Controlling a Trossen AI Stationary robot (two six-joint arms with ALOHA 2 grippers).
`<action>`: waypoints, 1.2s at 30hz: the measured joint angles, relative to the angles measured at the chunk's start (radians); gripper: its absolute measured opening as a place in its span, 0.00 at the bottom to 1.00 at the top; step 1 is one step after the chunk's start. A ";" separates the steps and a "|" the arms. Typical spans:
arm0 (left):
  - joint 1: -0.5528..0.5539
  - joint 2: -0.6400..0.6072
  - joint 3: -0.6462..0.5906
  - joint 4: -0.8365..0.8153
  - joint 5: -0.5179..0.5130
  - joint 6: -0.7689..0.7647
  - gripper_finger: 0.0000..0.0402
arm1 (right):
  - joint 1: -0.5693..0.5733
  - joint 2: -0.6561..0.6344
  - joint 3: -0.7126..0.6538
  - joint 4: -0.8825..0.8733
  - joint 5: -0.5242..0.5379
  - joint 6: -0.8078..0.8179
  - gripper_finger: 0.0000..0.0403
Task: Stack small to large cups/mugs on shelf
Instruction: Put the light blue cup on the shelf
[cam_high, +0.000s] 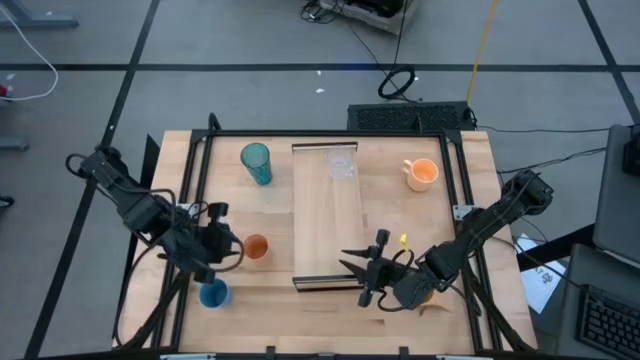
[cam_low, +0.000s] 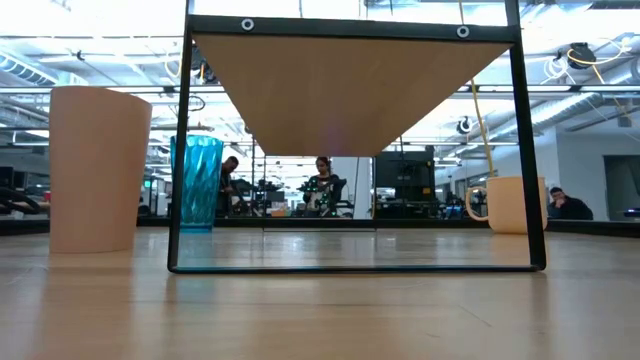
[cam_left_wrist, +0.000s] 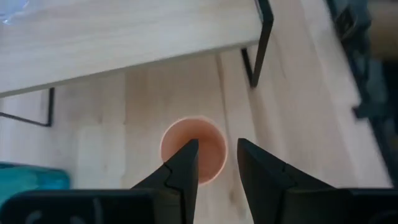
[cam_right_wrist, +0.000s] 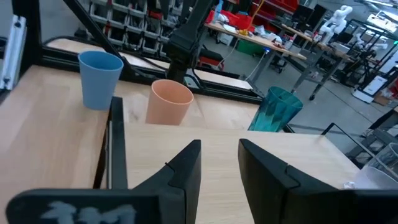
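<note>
The left gripper (cam_left_wrist: 214, 165) is poised directly above the small orange cup (cam_left_wrist: 193, 151), its dark fingers parted narrowly with one fingertip over the rim and the other just outside the wall; nothing is held. That straddle suggests a pinch on the wall is being prepared, which would suit a thin-walled, slightly tapered plastic vessel with an open mouth. The cup stands upright on the tabletop (cam_high: 180, 160) beside the shelf's left long edge, toward the near end. The blue cup (cam_high: 213, 293), also smooth and tapered, stands closer to the table's near-left corner.

The right gripper (cam_right_wrist: 219, 155) is held low over the near end of the shelf (cam_high: 325, 225), fingers slightly apart and empty, apparently kept waiting there.

The shelf is a long, pale, matt wood plank raised on thin black wire legs. At its far end the clear glass cup (cam_high: 342, 165) is already placed. The teal tumbler (cam_high: 256, 162), tall and faceted, stands at the table's far-left area; the orange handled mug (cam_high: 423, 173) stands at the far right, handle toward the shelf. A tan mug cannot be made out with certainty.
</note>
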 joint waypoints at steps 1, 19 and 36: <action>0.001 0.018 0.023 -0.030 0.008 0.009 0.28 | 0.000 -0.001 0.000 0.000 0.000 -0.002 0.25; 0.141 0.287 0.104 -0.097 0.247 0.269 0.39 | 0.043 0.000 0.000 0.013 -0.011 0.049 0.25; 0.149 0.323 0.008 -0.060 0.252 0.193 0.59 | 0.066 0.000 0.000 0.021 -0.011 0.046 0.25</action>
